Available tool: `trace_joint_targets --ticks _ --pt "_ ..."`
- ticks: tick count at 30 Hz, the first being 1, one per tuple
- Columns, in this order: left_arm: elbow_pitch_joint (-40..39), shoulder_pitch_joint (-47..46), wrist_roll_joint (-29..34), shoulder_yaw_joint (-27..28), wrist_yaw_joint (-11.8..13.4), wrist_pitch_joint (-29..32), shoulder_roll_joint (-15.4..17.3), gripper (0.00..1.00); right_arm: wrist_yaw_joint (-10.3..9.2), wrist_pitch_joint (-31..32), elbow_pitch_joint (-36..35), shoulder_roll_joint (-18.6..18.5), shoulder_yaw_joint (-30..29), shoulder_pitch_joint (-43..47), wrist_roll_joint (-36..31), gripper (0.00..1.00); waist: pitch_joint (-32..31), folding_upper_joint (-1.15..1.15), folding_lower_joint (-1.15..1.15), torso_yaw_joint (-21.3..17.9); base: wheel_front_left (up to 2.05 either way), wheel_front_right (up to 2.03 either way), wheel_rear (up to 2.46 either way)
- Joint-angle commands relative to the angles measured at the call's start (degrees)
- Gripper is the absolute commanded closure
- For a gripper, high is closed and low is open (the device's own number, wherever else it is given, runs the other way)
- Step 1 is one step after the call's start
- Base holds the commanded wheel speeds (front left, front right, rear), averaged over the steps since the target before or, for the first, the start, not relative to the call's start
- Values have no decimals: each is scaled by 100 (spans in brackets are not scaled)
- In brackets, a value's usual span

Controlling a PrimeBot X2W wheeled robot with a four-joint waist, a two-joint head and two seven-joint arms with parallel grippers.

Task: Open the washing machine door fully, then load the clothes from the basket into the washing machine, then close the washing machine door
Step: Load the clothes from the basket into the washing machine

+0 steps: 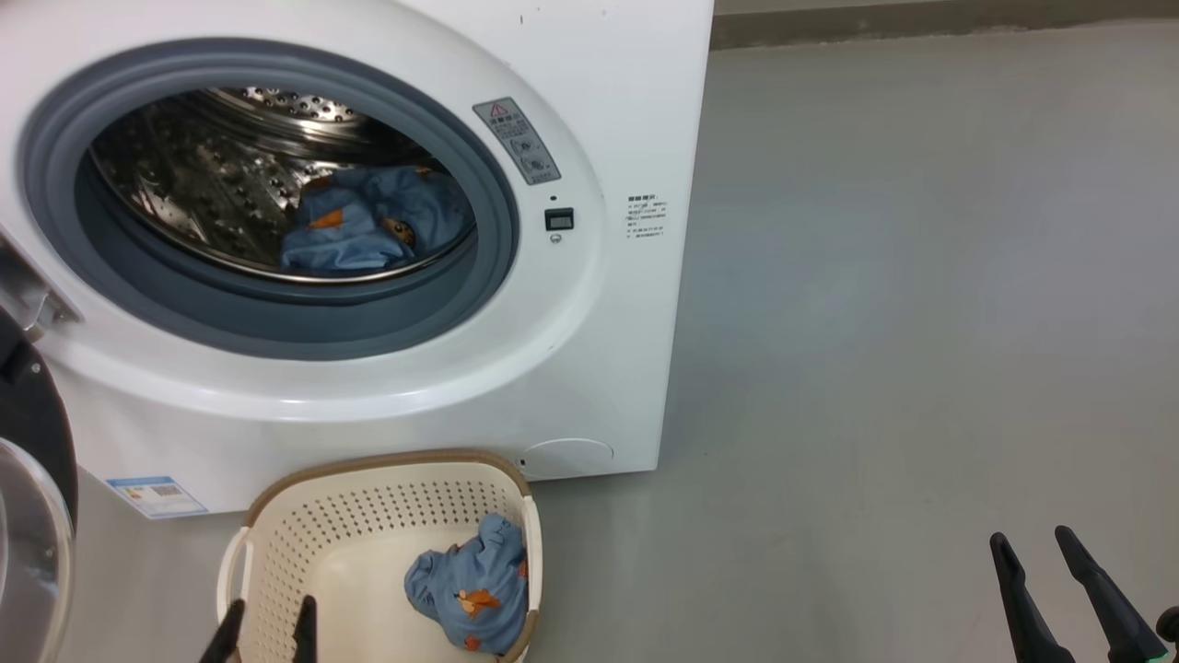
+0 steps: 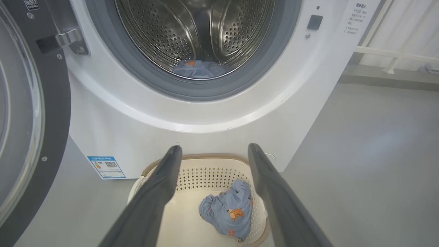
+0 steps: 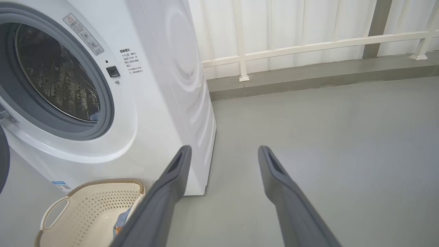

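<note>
The white washing machine (image 1: 599,304) stands with its black round door (image 1: 28,497) swung open at the left. One light blue garment (image 1: 368,221) lies inside the steel drum (image 2: 192,31). A second blue garment (image 1: 474,589) rests in the right part of the cream basket (image 1: 304,525) on the floor before the machine. My left gripper (image 1: 267,631) hovers open over the basket's near left side, nothing between its fingers. My right gripper (image 1: 1036,548) is open and empty over bare floor, far right of the basket.
Grey floor (image 1: 921,322) stretches to the right of the machine. A white railing (image 3: 308,48) and a low kerb run along the back wall. The open door (image 2: 31,113) stands out at the left beside the basket (image 2: 205,171).
</note>
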Motion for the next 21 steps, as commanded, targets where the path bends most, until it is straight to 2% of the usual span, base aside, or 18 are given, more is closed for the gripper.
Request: trace_joint_targets --ticks 1,12,21 --pt "-78 -186 -74 143 29 -37 66 0 51 -27 -147 -138 66 -80 -70 0 52 0 0 3 0 0 0" --pt "1056 -770 -372 -402 113 -37 66 0 51 -27 -203 19 214 -597 -51 0 734 0 0 -76 0 0 0" --pt "2006 -1843 -393 -678 91 -37 65 0 51 -27 -296 35 351 -1281 -15 0 1669 0 0 -176 0 0 0"
